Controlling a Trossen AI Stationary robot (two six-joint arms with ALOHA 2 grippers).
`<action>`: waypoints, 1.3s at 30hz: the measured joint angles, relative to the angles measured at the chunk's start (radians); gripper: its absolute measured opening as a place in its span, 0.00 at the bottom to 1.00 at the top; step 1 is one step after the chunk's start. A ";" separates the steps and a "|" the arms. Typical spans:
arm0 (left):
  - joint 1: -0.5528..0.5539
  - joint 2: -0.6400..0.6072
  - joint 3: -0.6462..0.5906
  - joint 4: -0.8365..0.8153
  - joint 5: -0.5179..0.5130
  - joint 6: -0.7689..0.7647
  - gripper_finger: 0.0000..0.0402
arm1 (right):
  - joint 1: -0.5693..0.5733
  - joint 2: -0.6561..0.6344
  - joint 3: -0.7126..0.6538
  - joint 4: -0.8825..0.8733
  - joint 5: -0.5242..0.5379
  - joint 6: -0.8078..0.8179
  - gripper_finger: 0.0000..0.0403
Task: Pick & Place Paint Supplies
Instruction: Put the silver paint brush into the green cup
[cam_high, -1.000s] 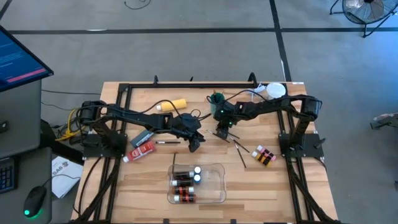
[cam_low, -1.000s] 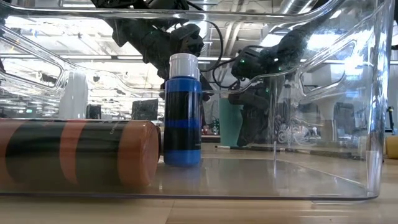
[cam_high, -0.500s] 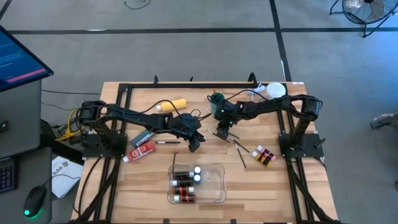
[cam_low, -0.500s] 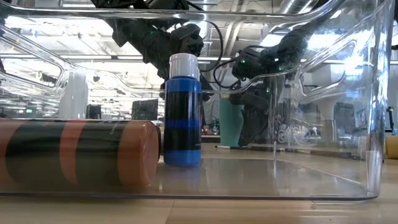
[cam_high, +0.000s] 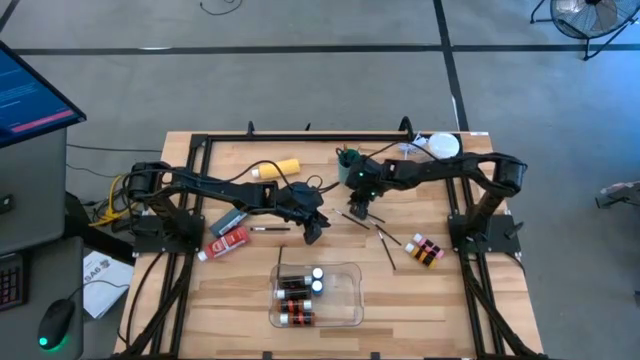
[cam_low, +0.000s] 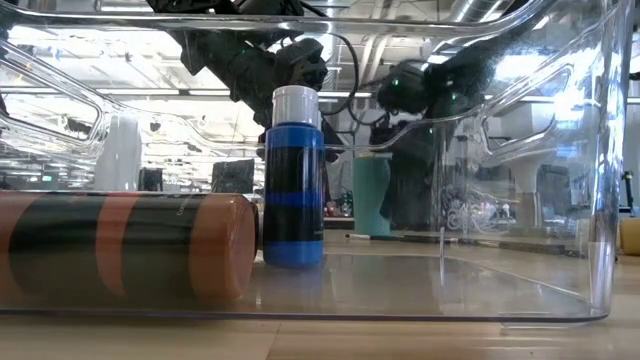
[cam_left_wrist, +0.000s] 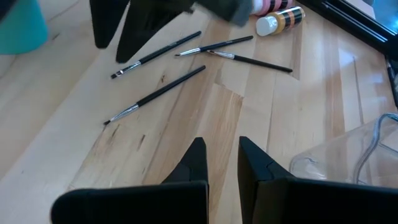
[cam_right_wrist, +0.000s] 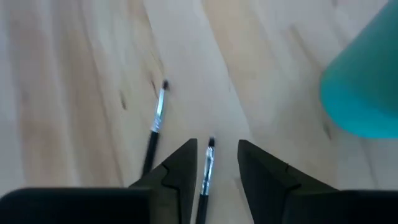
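Grey concrete floor crossed by dark tape lines surrounds the pale wooden desk (cam_high: 240, 300), with a monitor at the far left edge and a fan in the far right corner; through the low view we see a bright workshop hall behind the clear plastic tray (cam_high: 352, 300).

We find the right claw (cam_right_wrist: 208, 163) lowered over the scattered paint brushes (cam_high: 385, 238) near the desk's middle, just beside the teal cup (cam_right_wrist: 364, 87) — its jaws stand a little apart with one thin brush (cam_right_wrist: 206, 171) running between them; we judge it is lined up this way to close on the handle, though the brush is not yet clamped.

The left claw (cam_left_wrist: 217, 163) waits to the left of the brushes, just beyond the far edge of the tray, its fingers together on nothing; from its wrist we see four brushes lying loose on the wood and a small bottle (cam_left_wrist: 278, 20) beyond them.

Sorted bottles (cam_high: 298, 287) already lie and stand in the tray near the front — the blue bottle (cam_low: 293, 178) upright beside a brown one (cam_low: 125, 247) on its side; a red tube (cam_high: 230, 243) and a grey tube (cam_high: 229, 221) rest on the left, the yellow bottle (cam_high: 276, 169) lies farther back, and two small bottles (cam_high: 424, 250) sit to the right, all apparently waiting their turn.
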 joint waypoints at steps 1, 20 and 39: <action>0.000 0.000 0.000 0.000 -0.005 -0.001 0.00 | 0.000 -0.014 0.000 0.000 0.000 0.000 0.27; 0.000 0.000 0.000 0.000 -0.014 -0.006 0.00 | 0.057 -0.104 -0.002 -0.089 0.032 0.060 0.27; -0.010 0.000 0.000 0.001 0.009 -0.013 0.00 | 0.071 -0.197 -0.083 -0.015 0.105 0.161 0.27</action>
